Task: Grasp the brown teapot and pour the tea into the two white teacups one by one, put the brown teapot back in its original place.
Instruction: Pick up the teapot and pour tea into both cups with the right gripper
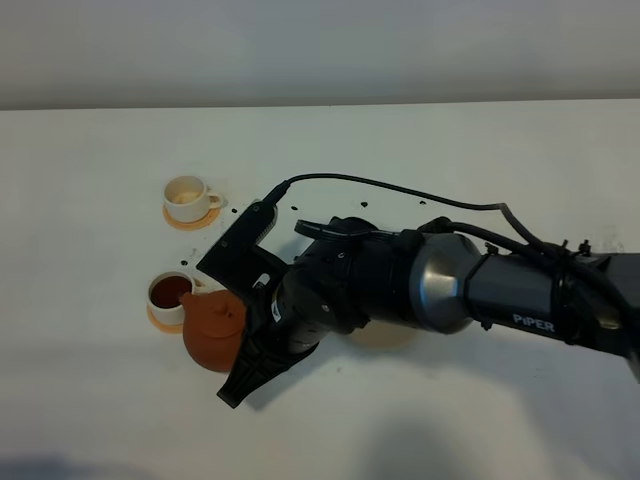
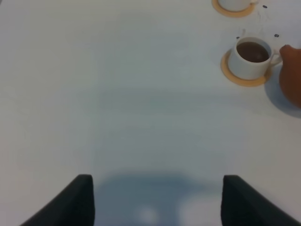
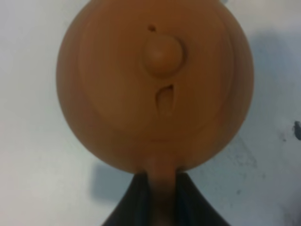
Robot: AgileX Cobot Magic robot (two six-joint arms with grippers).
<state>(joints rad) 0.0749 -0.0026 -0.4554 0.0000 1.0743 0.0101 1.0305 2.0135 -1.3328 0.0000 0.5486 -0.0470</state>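
Worktop (image 1: 90,400), white, ext. high view: brown teapot (image 1: 212,330) at left-centre, just beside nearer teacup (image 1: 170,292), spout twd that cup; cup holds dark tea, sits on orange-tan coaster (image 1: 160,320). Farther teacup (image 1: 185,195) on own coaster (image 1: 195,220), well apart from teapot, inside looks pale. Right arm (image 1: 500,290) reaches across from right; right tool (image 1: 250,335) clamped narrow on teapot's handle side. Pale beige disc (image 1: 385,338) mostly hidden under arm, apart from teapot. Few dark specks (image 1: 230,212) near farther cup. Left wrist view: left tool (image 2: 157,202) spread wide, nothing betw. its fingers (image 2: 70,202), bare worktop below; nearer teacup (image 2: 251,56) w/ tea on coaster (image 2: 244,80), teapot edge (image 2: 291,75) just beside it, farther cup's coaster (image 2: 233,9) at frame edge. Right wrist view: teapot (image 3: 155,89) seen lid-on, knob centred; right tool (image 3: 162,202) closed on handle, fingers (image 3: 134,202) pressed either side. Cannot tell if teapot base touches worktop.
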